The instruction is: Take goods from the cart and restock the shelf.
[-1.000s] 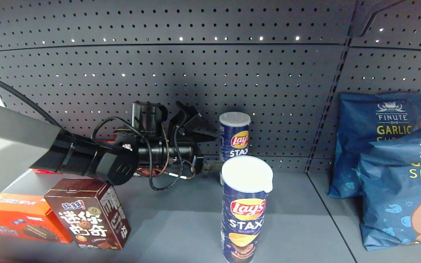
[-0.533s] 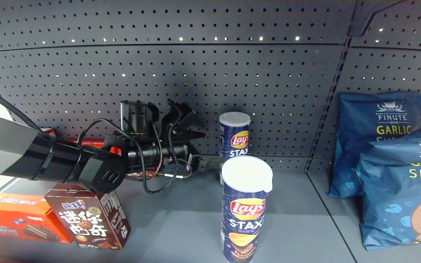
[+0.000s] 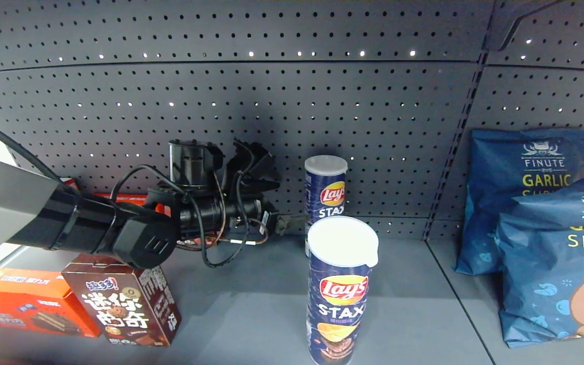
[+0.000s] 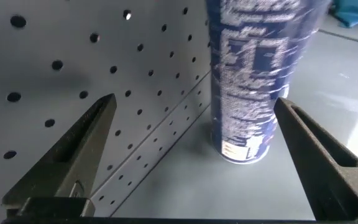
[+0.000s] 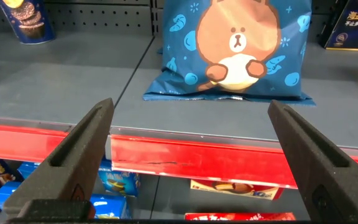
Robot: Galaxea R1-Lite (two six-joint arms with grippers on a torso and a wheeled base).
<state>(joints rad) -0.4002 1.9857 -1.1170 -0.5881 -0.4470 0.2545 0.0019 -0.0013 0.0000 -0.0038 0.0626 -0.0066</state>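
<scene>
Two dark blue chip cans with white lids stand on the grey shelf [image 3: 251,299]: one at the back by the pegboard [image 3: 325,188], one in front of it near the edge [image 3: 341,289]. My left gripper [image 3: 284,203] hangs just left of the rear can, open and holding nothing. In the left wrist view that can [image 4: 260,81] stands upright a little beyond the open left gripper [image 4: 194,102], next to the pegboard wall. My right gripper [image 5: 190,107] is open and empty, facing the front of the cans' shelf, with a blue bear-print snack bag [image 5: 234,50].
A brown cookie box [image 3: 122,304] and an orange box [image 3: 23,301] lie under the left arm at the shelf's front left. Blue snack bags [image 3: 555,228] lean at the right past a shelf divider. A red price rail [image 5: 197,158] edges the shelf they are on.
My left arm has drawn back to the left and risen slightly, away from the rear can. Both cans stand where they were.
</scene>
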